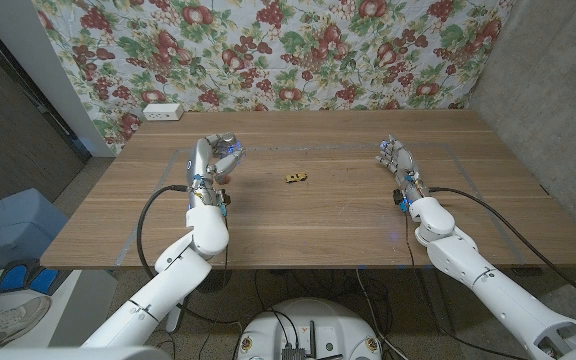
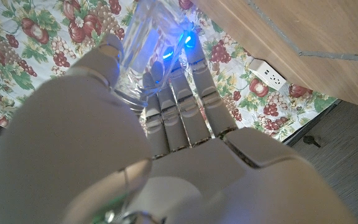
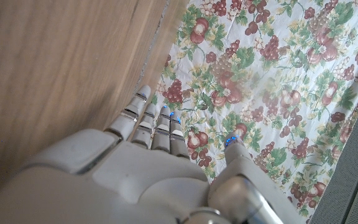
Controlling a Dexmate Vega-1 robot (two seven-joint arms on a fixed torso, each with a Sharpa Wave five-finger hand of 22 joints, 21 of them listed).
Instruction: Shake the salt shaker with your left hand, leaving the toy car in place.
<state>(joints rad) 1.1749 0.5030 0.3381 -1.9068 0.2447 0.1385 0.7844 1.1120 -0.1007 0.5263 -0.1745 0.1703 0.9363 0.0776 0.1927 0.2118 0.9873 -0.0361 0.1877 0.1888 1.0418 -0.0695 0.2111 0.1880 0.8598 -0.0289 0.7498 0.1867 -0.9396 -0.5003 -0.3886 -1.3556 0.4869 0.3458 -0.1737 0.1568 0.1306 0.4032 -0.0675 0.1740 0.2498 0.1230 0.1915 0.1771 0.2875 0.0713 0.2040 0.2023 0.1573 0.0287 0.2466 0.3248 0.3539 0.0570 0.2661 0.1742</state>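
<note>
So the left hand [image 1: 211,165] grips the glass salt shaker [image 2: 146,43]; I'd shake gently, clear of the toy car [image 1: 295,177] to its right. Right hand [image 1: 396,158] is open.

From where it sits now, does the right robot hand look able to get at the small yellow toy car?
Probably yes. The right robot hand holds nothing, and only bare wooden table lies between it and the small yellow toy car; whether the arm extends that far is uncertain.
</note>
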